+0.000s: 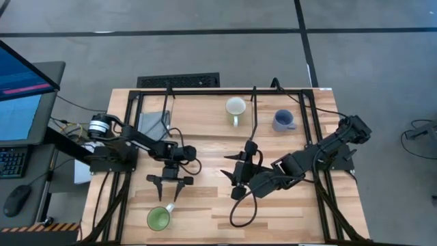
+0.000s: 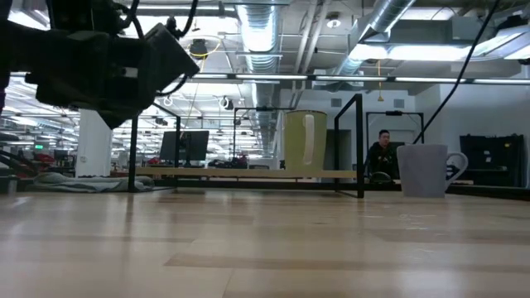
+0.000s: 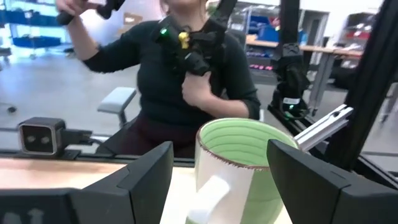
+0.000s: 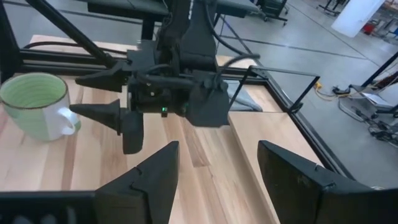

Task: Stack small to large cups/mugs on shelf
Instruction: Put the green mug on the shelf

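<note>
Two mugs on the tabletop (image 1: 205, 147) and one on the shelf, none yet stacked. We note the green mug (image 1: 159, 217) at the near left edge, mouth up, its white handle turned toward the middle of the table. The cream mug (image 1: 235, 107) and the blue-grey mug (image 1: 283, 120) stand at the far side, near each other but apart, only the cream one on the black-framed shelf (image 1: 311, 109); in the low view the cream one sits on the raised board, the blue-grey one to its right.

Left pincer (image 1: 169, 181): released, fingers spread wide, hovering just beyond the green mug and pointed at it. In the left wrist view the mug sits between the two fingers (image 3: 143, 180), no contact that we can see. Right pincer (image 1: 235, 179): also released, holding nothing, waiting near the table's middle.

A person (image 3: 186, 81) is beyond the near edge, facing the table.

Handling judgement: these look like glazed ceramic, so stiff, moderately heavy for their size, slick on the surface and liable to chip if knocked or dropped. We judge the best hold on the green mug is across the rim wall, one finger inside and one outside, or across the body clear of the handle. The handle faces the left pincer, so a slight offset may be needed. Nesting one mug in another calls for a slow, upright descent.
</note>
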{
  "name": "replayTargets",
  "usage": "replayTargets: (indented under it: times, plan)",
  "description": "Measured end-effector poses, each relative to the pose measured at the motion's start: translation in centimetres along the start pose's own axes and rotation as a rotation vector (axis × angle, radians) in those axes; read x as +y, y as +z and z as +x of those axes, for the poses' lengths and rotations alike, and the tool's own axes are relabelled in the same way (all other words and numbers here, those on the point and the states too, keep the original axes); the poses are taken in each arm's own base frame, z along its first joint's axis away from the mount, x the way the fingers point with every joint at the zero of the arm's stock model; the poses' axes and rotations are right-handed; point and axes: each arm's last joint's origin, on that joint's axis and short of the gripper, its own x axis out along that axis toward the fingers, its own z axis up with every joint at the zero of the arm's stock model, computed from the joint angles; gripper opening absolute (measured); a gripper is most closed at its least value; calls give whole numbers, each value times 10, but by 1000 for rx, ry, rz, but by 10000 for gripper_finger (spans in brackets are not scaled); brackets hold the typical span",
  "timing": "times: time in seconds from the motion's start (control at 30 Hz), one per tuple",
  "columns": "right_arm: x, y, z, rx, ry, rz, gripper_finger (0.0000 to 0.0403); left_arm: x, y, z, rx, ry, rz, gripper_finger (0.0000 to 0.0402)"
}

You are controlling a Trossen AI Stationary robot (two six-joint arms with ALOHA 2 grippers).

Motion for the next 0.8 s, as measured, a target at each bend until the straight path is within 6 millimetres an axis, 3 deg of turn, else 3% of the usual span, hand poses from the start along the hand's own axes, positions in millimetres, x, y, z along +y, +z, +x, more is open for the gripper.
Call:
replayTargets:
  times: [0.37,0.57,0.8]
  plan:
    - [3,-1,-2,4,22,20,240,16,-4,-1,164,194,-137,251]
    - [4,-2,-3,15,24,5,240,22,1,-1,164,205,-137,251]
    - [2,-5,-2,39,17,-19,240,24,1,-1,166,263,-352,251]
